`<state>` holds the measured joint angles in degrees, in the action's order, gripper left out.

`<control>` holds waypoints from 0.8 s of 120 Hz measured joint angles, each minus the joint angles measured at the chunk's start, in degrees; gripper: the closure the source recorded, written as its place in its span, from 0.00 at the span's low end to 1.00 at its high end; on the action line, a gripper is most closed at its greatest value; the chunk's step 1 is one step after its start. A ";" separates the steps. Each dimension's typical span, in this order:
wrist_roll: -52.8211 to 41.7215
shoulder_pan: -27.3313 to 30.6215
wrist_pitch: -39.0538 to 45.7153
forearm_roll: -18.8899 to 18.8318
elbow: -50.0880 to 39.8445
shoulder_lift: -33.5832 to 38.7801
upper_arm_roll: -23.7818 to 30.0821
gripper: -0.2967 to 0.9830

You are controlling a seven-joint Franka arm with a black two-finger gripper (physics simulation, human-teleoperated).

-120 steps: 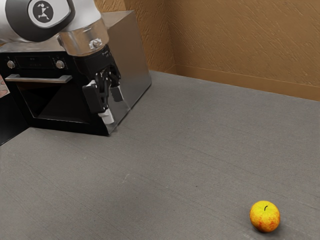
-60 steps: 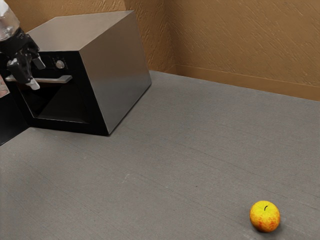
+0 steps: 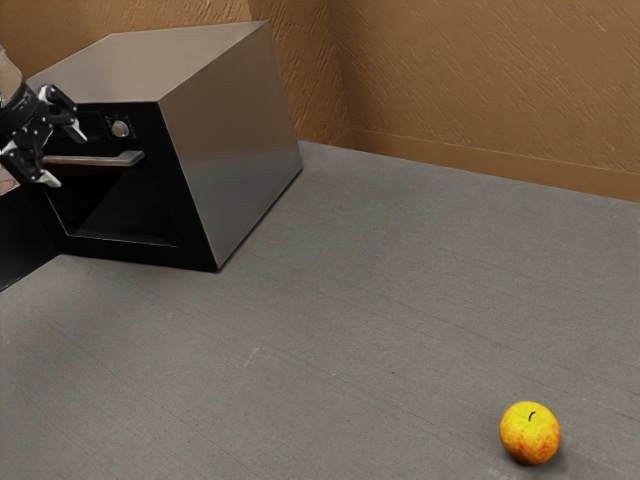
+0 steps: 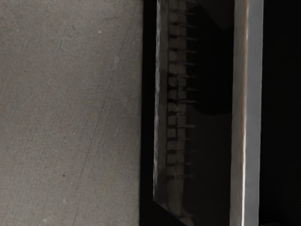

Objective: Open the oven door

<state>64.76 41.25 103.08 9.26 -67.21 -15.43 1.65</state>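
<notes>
Oven door is closed, flush on the front of the oven, and we're right up at its handle! Our tool is wide, fingers spread, one above the level of the bar and one below, at the exterior view's left; whether either touches, we can't tell. In our wrist view the bar crosses before the dark glass, with the bench past the door's edge. Well apart from us sits a yellow-red apple.
</notes>
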 joint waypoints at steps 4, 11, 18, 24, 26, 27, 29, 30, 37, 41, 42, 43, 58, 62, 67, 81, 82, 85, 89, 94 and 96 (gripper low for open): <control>-1.63 -0.01 0.44 0.10 0.11 -0.28 0.01 0.23; -4.27 0.15 1.14 0.23 0.18 -0.49 -0.06 0.23; -6.66 0.40 1.67 0.51 0.20 -0.61 -0.16 0.23; -8.54 0.49 2.06 0.78 0.21 -0.83 -0.23 0.23; -9.13 0.50 2.19 0.88 0.21 -0.91 -0.23 0.23; -9.42 0.50 2.26 0.92 0.21 -0.95 -0.23 0.23; -9.98 0.51 2.40 1.01 0.21 -1.05 -0.24 0.23; -10.26 0.52 2.47 1.05 0.21 -1.11 -0.23 0.23; -12.10 0.52 2.99 1.27 0.21 -1.45 -0.19 0.23; -13.07 0.55 3.28 1.36 0.21 -1.64 -0.25 0.23; -13.31 0.56 3.34 1.38 0.21 -1.68 -0.26 0.23; -13.54 0.57 3.41 1.39 0.21 -1.75 -0.27 0.23; -16.66 1.04 4.40 1.60 0.21 -2.56 -0.46 0.23; -17.39 1.17 4.61 1.67 0.20 -2.60 -0.50 0.23; -18.24 1.22 4.83 1.81 0.04 -2.33 -0.55 0.23; -19.48 1.16 5.38 3.76 -0.13 -2.34 -0.55 0.23; -19.44 1.14 5.41 4.02 -0.14 -2.34 -0.54 0.23; -19.27 1.10 5.47 4.74 -0.21 -2.34 -0.53 0.23; -18.99 1.04 5.55 5.67 -0.31 -2.35 -0.53 0.23; -18.67 1.05 5.63 6.62 -0.41 -2.35 -0.57 0.23; -18.55 1.08 5.66 6.91 -0.48 -2.36 -0.58 0.23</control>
<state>46.21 42.33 108.74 16.17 -67.68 -17.79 1.08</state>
